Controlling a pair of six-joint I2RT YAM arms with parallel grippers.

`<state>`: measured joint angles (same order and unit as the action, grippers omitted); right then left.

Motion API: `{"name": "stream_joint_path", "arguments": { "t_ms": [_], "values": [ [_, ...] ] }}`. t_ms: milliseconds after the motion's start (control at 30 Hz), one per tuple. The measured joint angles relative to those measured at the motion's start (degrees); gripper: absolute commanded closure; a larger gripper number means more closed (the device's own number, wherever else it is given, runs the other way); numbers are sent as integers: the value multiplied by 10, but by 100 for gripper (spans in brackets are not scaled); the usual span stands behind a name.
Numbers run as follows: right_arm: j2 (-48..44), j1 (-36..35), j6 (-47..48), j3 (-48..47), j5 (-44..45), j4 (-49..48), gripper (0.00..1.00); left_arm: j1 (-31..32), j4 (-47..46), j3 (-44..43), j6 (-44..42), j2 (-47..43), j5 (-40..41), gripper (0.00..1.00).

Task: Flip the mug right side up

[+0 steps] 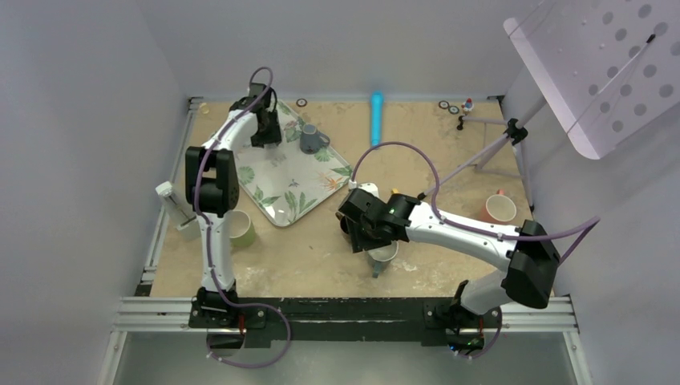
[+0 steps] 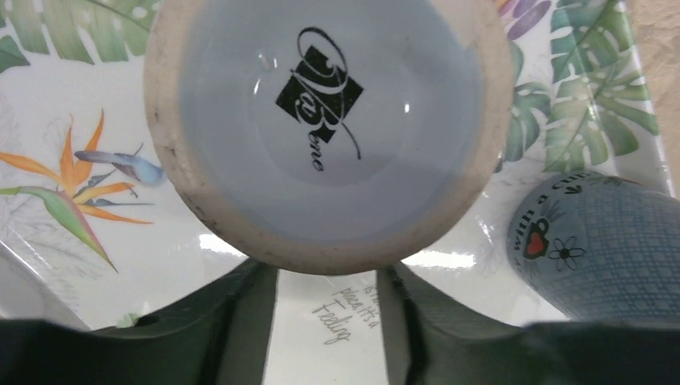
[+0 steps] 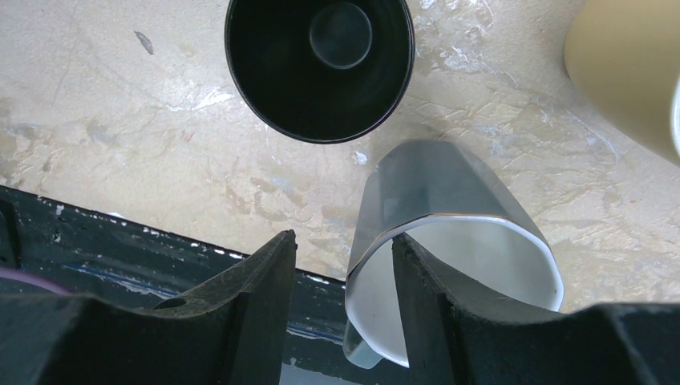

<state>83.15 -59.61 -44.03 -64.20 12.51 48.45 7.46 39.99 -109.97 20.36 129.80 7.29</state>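
**Inverted mug and grey mug.** We read a black script logo, roughly "DaBene", on the pale blue base of the inverted mug point(image 2: 329, 128). It stands rim-down on the leaf-print tray point(image 2: 72, 88), at 10 o'clock on the tabletop point(image 1: 321, 257). Tray lettering reads "place it's a Feeling". The left tool point(image 2: 327, 281) is lowered beside the inverted mug, fingers apart. At 6 o'clock the right tool point(image 3: 343, 241), fingers apart, straddles the wall of the upright grey mug point(image 3: 449, 192).

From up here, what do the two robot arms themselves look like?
Both the left arm and right arm have white tubular links joined by chunky black joints, with a thin purple cable looping alongside each. Each ends in two dark grey, blunt fingers, seen up close by the wrist cameras.
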Motion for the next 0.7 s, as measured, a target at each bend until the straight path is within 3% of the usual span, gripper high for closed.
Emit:
{"name": "stream_joint_path", "arguments": {
  "t_ms": [67, 167, 200, 500, 700],
  "values": [
    [0, 0, 0, 0, 0, 0, 49, 1, 0, -5, -2, 0, -3, 66],
    [0, 0, 0, -1, 0, 1, 49, 1, -2, -14, -3, 0, -9, 98],
    [0, 0, 0, -2, 0, 2, 49, 1, -2, -15, -3, 0, -10, 100],
    [-25, 0, 5, -25, 5, 24, 42, -2, -6, -2, -27, -15, -40, 100],
    [-72, 0, 28, -79, 14, 27, 28, -14, 3, 71, -56, -114, -128, 100]
  ]
}}
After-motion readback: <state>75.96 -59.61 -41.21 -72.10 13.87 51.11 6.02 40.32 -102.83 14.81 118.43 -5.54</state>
